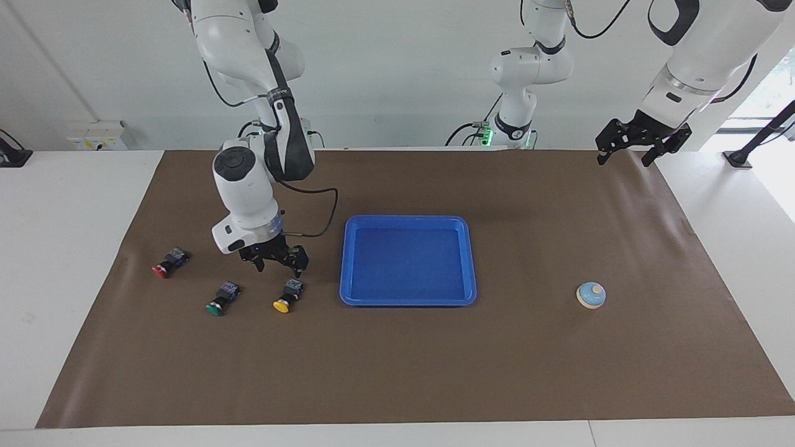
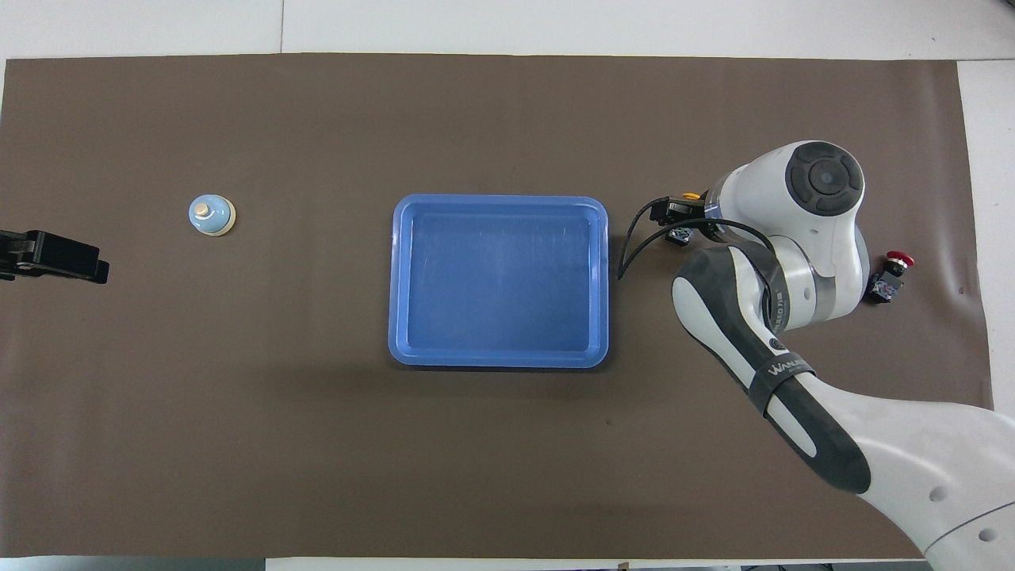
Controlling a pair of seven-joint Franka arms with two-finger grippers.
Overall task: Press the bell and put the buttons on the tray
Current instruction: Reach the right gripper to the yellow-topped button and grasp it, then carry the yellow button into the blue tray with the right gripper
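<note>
The blue tray (image 1: 408, 302) (image 2: 499, 201) lies empty at the middle of the brown mat. The three buttons lie toward the right arm's end: red (image 1: 169, 263) (image 2: 892, 277), green (image 1: 222, 298) and yellow (image 1: 287, 297). In the overhead view the right arm hides the green button and most of the yellow one (image 2: 682, 235). My right gripper (image 1: 279, 268) is open and empty, low over the mat just above the yellow button. The bell (image 1: 590, 295) (image 2: 212, 215) stands toward the left arm's end. My left gripper (image 1: 624, 160) (image 2: 55, 262) waits open, raised over the mat's edge.
The brown mat (image 1: 397, 372) covers most of the white table. A black cable (image 1: 329, 211) loops from the right wrist over the mat between the gripper and the tray.
</note>
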